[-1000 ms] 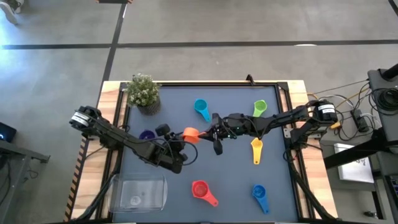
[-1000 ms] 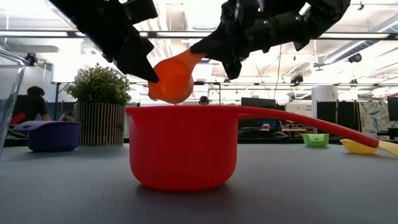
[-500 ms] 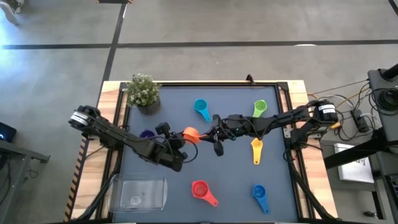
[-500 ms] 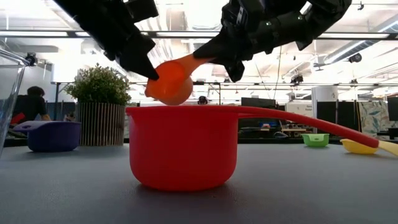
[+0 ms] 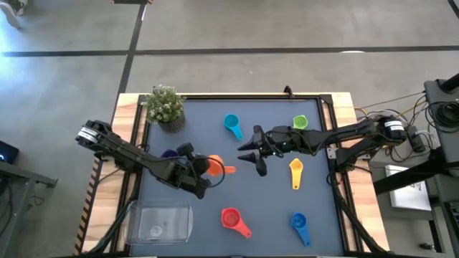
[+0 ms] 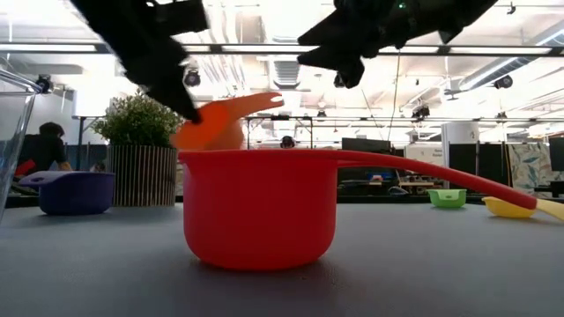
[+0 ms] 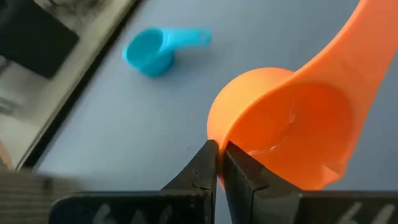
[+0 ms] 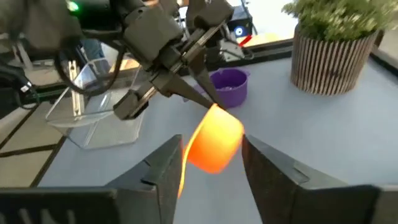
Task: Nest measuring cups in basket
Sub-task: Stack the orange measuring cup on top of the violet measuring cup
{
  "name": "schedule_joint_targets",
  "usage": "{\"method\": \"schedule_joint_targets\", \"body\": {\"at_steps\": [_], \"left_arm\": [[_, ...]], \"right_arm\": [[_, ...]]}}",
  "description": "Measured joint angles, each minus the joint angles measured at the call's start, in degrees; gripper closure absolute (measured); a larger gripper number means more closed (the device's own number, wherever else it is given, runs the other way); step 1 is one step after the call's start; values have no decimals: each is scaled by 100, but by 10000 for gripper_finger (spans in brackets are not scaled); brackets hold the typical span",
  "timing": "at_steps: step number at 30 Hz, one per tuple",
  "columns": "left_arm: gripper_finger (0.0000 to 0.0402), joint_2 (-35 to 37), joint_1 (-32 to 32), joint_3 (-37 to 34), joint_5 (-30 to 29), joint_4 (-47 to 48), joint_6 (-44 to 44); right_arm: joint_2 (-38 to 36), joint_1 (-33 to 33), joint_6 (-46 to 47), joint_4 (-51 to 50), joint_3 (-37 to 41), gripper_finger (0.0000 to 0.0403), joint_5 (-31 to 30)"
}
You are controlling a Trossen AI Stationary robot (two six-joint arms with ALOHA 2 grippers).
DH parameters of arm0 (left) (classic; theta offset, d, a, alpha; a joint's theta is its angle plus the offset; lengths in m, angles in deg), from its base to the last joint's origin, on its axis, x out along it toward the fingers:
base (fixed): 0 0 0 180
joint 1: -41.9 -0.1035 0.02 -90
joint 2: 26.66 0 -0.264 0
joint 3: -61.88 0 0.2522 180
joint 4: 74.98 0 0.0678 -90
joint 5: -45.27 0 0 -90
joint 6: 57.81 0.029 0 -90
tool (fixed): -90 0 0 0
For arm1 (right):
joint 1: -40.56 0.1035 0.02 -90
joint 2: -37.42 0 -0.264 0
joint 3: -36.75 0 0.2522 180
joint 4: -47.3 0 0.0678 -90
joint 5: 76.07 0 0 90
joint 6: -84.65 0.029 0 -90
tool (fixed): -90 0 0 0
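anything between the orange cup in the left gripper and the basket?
Nothing visible. The left gripper holds the orange cup by its rim, above the table; the mat between it and the clear basket is bare. The red cup sits off to the side.

So the work surface is a dark grey-blue matte table top (image 5: 262, 215) with a black frame around it and pale wooden edging (image 5: 126, 115) showing at the sides. In the far left corner there's a small potted plant (image 5: 166, 106), bushy pale-green leaves in a ribbed, slatted-looking round pot, standing upright. From table height it sits well back on the left (image 6: 146, 150). Off the right side of the table there's a tangle of black cables (image 5: 412, 132). Behind it all: an open room with ceiling light strips, and a person (image 6: 44, 148) seated far off on the left.
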Motion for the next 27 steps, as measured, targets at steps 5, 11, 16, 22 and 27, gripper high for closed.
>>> {"method": "schedule_joint_targets", "body": {"at_steps": [5, 11, 16, 22, 27], "left_arm": [[401, 732, 0, 0, 684, 1718, -945], [401, 1908, -40, -4, 1180, 2586, -1282], [401, 2673, -307, -90, 1904, 3480, -1537], [401, 3469, -762, -527, 2509, 3666, -1594], [401, 3949, -1099, -1141, 2865, 3482, -1570]], "right_arm": [[-259, 23, -80, 13, 202, 226, 25], [-317, 18, -158, 122, 247, 227, 9], [-291, 20, -113, 175, 247, 229, 17], [-232, 18, -81, 294, 258, 231, 20], [-232, 20, -83, 303, 258, 232, 22]]}}
